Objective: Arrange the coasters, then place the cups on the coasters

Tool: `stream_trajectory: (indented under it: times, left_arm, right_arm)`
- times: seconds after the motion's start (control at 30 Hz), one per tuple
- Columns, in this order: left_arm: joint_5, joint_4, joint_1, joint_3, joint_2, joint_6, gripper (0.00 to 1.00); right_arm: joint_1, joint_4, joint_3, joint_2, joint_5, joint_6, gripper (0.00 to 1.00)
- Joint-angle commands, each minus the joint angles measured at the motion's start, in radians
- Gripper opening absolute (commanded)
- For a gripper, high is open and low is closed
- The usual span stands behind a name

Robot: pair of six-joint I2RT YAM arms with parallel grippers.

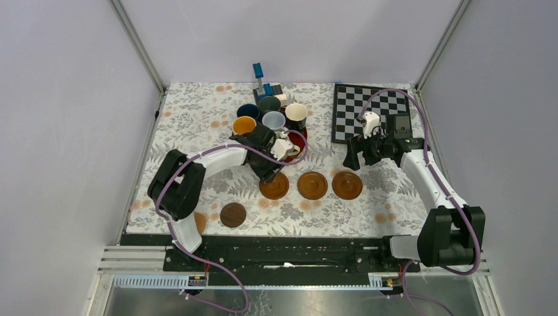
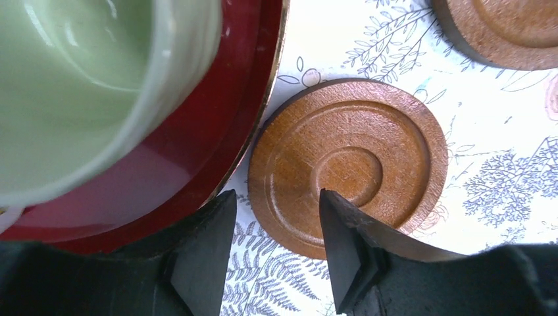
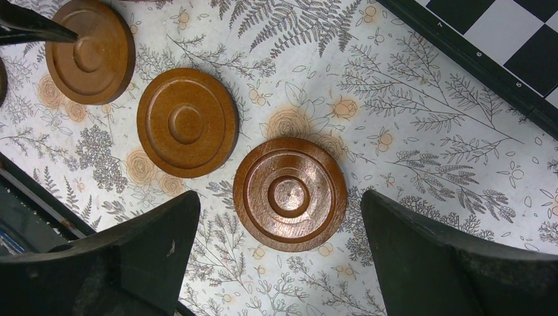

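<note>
From above, three round brown wooden coasters lie flat in a left-to-right row on the floral tablecloth [image 1: 197, 112]: the left coaster [image 1: 274, 186], the middle coaster [image 1: 312, 185] and the right coaster [image 1: 347, 185]. A darker coaster [image 1: 232, 214] sits apart, nearer and further left. This view shows the cups bunched upright, mouths up, at the far middle: an orange-lined white cup [image 1: 244, 125], a dark blue cup [image 1: 248, 110], a grey-green cup [image 1: 268, 103], a light blue cup [image 1: 274, 120] and a black cup with cream inside [image 1: 296, 115], with a black-and-white chessboard [image 1: 372, 108] to their right. The left gripper [image 1: 271, 172] hangs over the left coaster's far edge, and the right gripper [image 1: 360, 158] is just beyond the right coaster. The left wrist camera shows a pale green ceramic cup [image 2: 79, 85] standing in the round red tray [image 2: 217, 131], whose rim lies just beside the left coaster. That disc has no long axis; its ringed face points up. The left fingers stand partly apart and grip nothing: one fingertip [image 2: 210, 230] is over the tray rim, the other over the coaster's middle, contact unclear. The right wrist camera looks down on the glossy right coaster, ringed face up, lying between widely spread fingers that hold nothing, with the other two coasters in line to its left.
</note>
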Motion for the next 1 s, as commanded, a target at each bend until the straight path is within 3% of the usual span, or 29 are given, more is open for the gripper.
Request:
stream_trajectory:
  times: [0.0,0.27,0.37,0.7,0.83,0.97]
  left_arm:
    - [0.000,0.057,0.013,0.021,-0.103,0.001,0.56]
    - [0.062,-0.085,0.009,0.016,-0.209,0.030,0.60]
    - [0.085,-0.167,0.067,-0.020,-0.286,0.075,0.64]
    - [0.155,-0.479,0.560,-0.170,-0.469,0.463,0.74]
    - [0.112,-0.511,0.718,-0.205,-0.484,0.591,0.77]
    - [0.081,-0.452,0.865,-0.221,-0.442,0.627,0.77]
  right_arm:
    - [-0.006,0.014,0.001,-0.004,-0.032,0.000,1.00]
    - [-0.007,0.009,0.004,-0.008,-0.035,0.000,1.00]
    - [-0.006,0.003,-0.002,-0.018,-0.043,-0.005,1.00]
    - [-0.006,-0.011,-0.012,-0.028,-0.074,-0.021,1.00]
    - [-0.006,-0.017,-0.010,-0.030,-0.090,-0.021,1.00]
    - [-0.006,-0.018,-0.014,-0.024,-0.094,-0.023,1.00]
